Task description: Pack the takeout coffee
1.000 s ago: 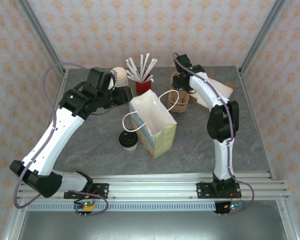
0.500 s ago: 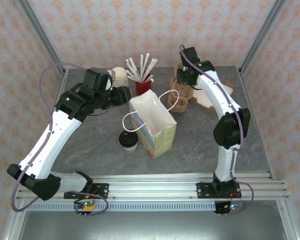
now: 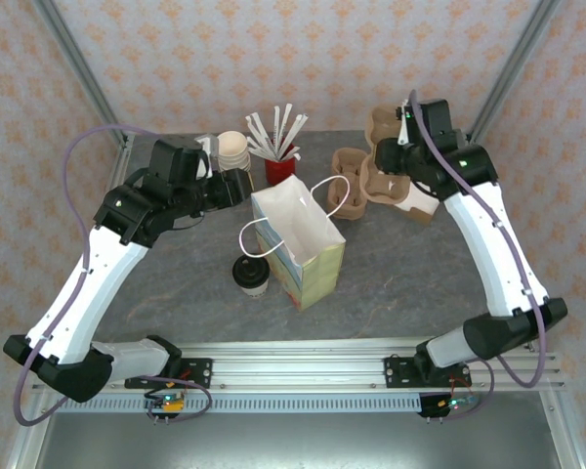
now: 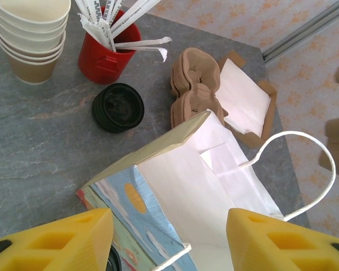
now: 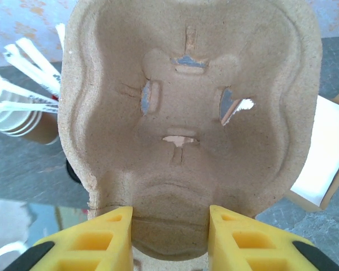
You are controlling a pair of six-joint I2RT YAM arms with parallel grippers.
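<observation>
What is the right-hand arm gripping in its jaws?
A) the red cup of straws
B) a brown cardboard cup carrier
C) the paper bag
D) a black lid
B: in the right wrist view the yellow jaws clamp the edge of a brown cup carrier.

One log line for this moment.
left jaws open above paper bag | right jaws shut on pulp cup carrier, held aloft | lidded coffee cup standing beside bag, unpacked

Rough matt pulp tray (image 5: 181, 113); ppr bag (image 4: 186, 186)
</observation>
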